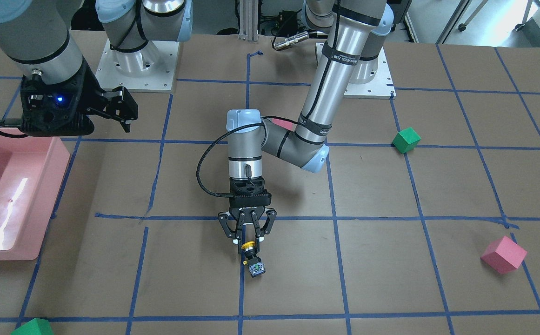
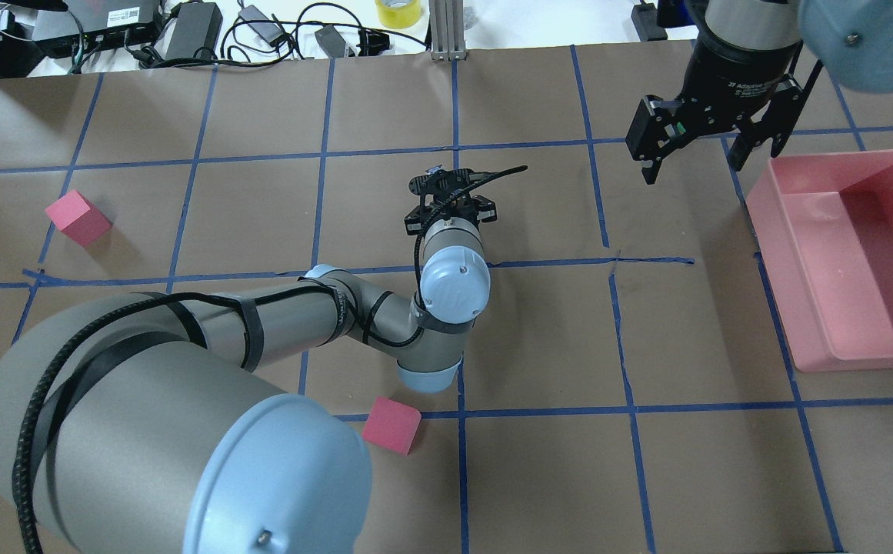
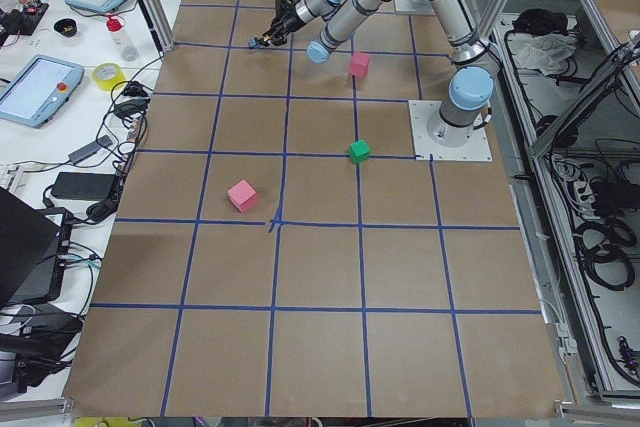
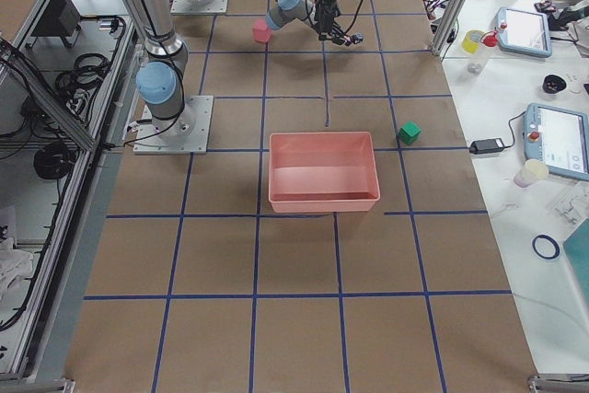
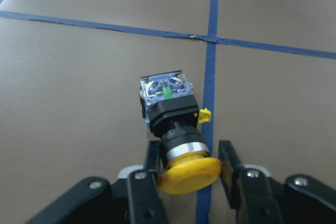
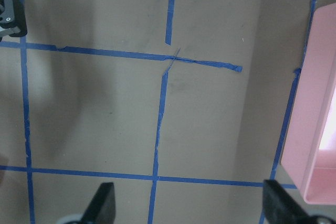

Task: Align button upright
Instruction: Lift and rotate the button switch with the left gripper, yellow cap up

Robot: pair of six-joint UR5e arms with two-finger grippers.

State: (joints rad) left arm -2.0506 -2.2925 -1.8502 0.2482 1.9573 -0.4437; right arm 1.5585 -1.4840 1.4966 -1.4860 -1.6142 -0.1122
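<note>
The button (image 1: 252, 256) has a yellow cap, a black body and a grey block base. It is held tilted above the brown table near the front centre, base end (image 5: 166, 88) pointing away from the wrist. My left gripper (image 1: 249, 245) points down over it, its fingers (image 5: 227, 165) closed on either side of the yellow cap (image 5: 189, 172). My right gripper (image 1: 122, 110) hangs open and empty in the air at the back, beside the pink bin; the right wrist view shows only bare table between its fingers (image 6: 104, 203).
A pink bin (image 1: 42, 195) stands on the table, well in from its edges, on my right side. A green cube (image 1: 406, 139) and a pink cube (image 1: 503, 254) lie on my left side. Another pink cube (image 2: 391, 424) lies under my left arm, and a second green cube (image 1: 32, 328) sits at the front edge.
</note>
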